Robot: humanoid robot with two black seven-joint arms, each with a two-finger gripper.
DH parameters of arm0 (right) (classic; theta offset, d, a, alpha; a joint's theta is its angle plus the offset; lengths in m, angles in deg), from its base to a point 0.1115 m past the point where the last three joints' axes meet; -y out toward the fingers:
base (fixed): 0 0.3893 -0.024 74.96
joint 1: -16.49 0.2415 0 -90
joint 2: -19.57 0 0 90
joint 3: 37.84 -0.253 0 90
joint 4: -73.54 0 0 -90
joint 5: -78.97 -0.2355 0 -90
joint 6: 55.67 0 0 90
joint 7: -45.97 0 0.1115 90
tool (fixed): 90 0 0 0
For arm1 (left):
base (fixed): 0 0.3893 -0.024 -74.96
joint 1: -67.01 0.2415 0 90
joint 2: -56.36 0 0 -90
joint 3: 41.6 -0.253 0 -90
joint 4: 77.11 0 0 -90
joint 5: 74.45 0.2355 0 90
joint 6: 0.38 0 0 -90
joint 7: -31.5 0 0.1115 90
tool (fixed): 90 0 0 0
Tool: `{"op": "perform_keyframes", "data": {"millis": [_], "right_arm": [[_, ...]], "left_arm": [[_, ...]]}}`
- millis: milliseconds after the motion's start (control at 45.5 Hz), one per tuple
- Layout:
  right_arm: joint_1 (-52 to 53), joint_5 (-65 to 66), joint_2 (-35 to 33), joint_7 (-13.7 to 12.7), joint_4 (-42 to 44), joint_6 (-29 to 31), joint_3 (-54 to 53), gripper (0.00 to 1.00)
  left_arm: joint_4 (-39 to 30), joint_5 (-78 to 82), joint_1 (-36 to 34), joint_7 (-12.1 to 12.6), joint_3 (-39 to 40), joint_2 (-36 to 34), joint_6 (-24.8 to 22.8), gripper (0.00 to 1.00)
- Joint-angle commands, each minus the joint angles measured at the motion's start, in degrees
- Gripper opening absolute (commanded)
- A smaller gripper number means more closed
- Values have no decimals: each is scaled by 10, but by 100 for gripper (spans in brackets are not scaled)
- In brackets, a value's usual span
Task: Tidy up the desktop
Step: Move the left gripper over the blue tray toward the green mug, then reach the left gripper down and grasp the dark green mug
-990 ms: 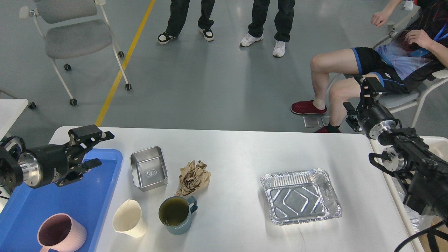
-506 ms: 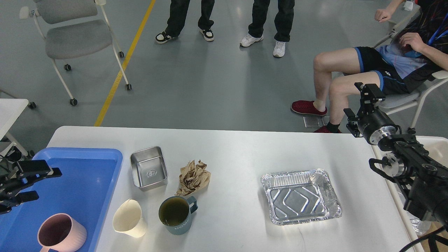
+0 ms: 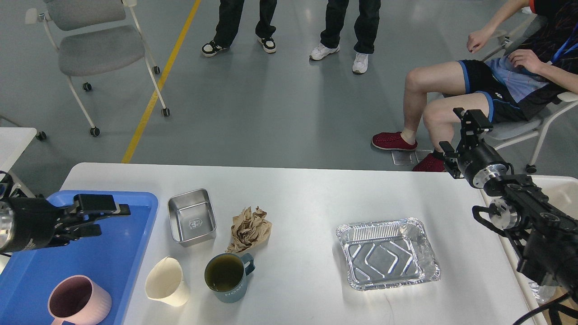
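Observation:
The white desktop [image 3: 307,194] holds a square steel container [image 3: 192,217], a crumpled brown paper [image 3: 249,229], a teal mug [image 3: 226,276] with dark liquid, a cream paper cup [image 3: 166,280] lying tilted, and an empty foil tray [image 3: 387,253]. A pink mug [image 3: 76,300] stands in the blue tray [image 3: 117,257] at the left. My left gripper [image 3: 95,217] is open and empty, hovering over the blue tray's far end, left of the steel container. My right gripper [image 3: 458,134] is open and empty, raised beyond the desktop's far right corner.
A white bin [image 3: 562,189] stands off the desktop's right edge under my right arm. A seated person's legs [image 3: 433,108] are just behind the right gripper. A small white side table [image 3: 13,137] is at far left, and a wheeled chair [image 3: 97,45] and standing people are on the floor behind.
My left gripper drew back to the left edge, then came rightward again over the blue tray, lower than a second ago. My right gripper shifted slightly left. The objects on the desktop have not moved.

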Motion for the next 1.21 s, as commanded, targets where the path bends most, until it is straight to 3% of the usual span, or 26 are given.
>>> {"op": "perform_keyframes", "data": {"millis": [0, 264, 550, 1188], "right_arm": [[-4, 0, 0, 0, -1, 0, 0, 100], [-7, 0, -5, 0, 0, 0, -1, 100], [-8, 0, -13, 1, 2, 0, -4, 100], [-9, 0, -15, 2, 4, -1, -4, 100]], "left_arm": [[27, 54, -33, 6, -3, 81, -33, 88], [108, 129, -83, 18, -6, 232, -139, 87], [150, 172, -85, 19, -28, 297, -195, 83], [204, 178, -84, 19, -77, 364, -205, 83]]}}
